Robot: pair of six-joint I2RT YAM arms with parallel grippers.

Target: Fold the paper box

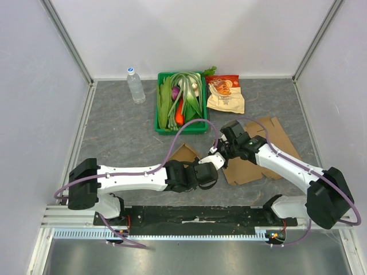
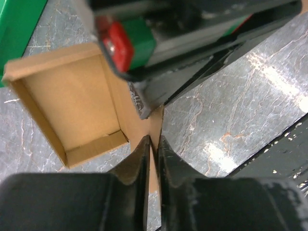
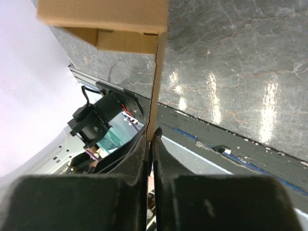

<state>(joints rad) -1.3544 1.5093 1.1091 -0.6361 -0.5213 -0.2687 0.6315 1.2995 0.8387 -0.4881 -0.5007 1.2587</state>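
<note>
A: Left gripper [image 2: 154, 144], state?
B: Clenched on paper box [image 2: 82, 103] wall edge; folded tray end lies up-left of it, centre of table [image 1: 126, 137]
A: Right gripper [image 3: 150, 137]?
B: Pinching same box's upright panel, opposite side; equally near

A grey marbled tabletop [image 1: 114, 132] forms the work surface. White panels enclose it on three sides: a rear wall [image 1: 189, 34], a left wall [image 1: 34, 86] and a right wall [image 1: 338, 86], joined by aluminium corner posts [image 1: 67, 43]. An aluminium rail [image 1: 63, 220] runs along the near edge. Overhead light reflects as bright patches on the tabletop
</note>
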